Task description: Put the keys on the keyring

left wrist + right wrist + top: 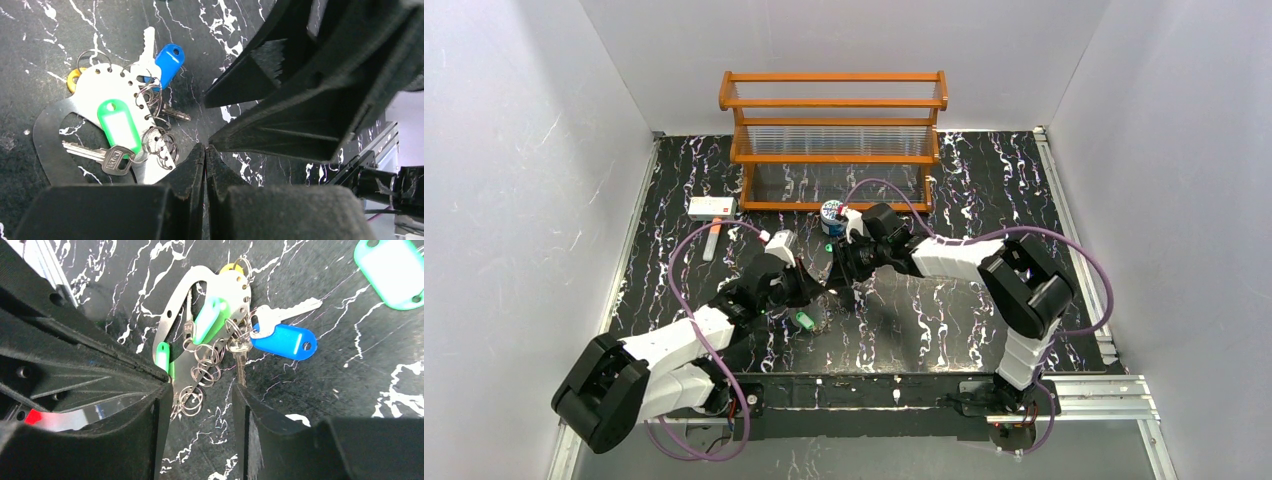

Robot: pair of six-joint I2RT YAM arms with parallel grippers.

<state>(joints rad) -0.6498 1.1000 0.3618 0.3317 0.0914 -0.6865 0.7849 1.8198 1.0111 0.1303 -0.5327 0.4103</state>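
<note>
- Two arms meet over the middle of the black marbled table (1024, 200), their gripper tips close together.
- Left gripper (206, 148): fingers pressed together with nothing visible between them. The tips sit just beside the keyring's hole-punched edge.
- Right gripper (202, 395): fingers spread and pinching nothing. The gap stands over the split rings (202, 372) at one end of the keyring.
- Keyring (95, 87): a whitish flat loop with a row of holes along one edge. It lies flat on the table between the two grippers, mid-table and nearer the arm bases than the rack.
- Keys (117, 160), clustered on and around the keyring:
  - blue tag (282, 340), with a silver key beside the hole-punched edge;
  - green tag (119, 125), lying on the loop with a silver key just below it;
  - yellow head (73, 79), at the loop's rounded end and partly hidden.
  Whether each one is threaded through a hole cannot be told.
- Loose green tag (804, 320): lies apart from the cluster, near the blue-and-white can.
- Wooden rack (834, 140): stands at the far edge of the table.
- Blue-and-white can (830, 215): stands just in front of the rack, beside the right wrist.
- White box (711, 207): sits at the far left, bearing a red mark.
</note>
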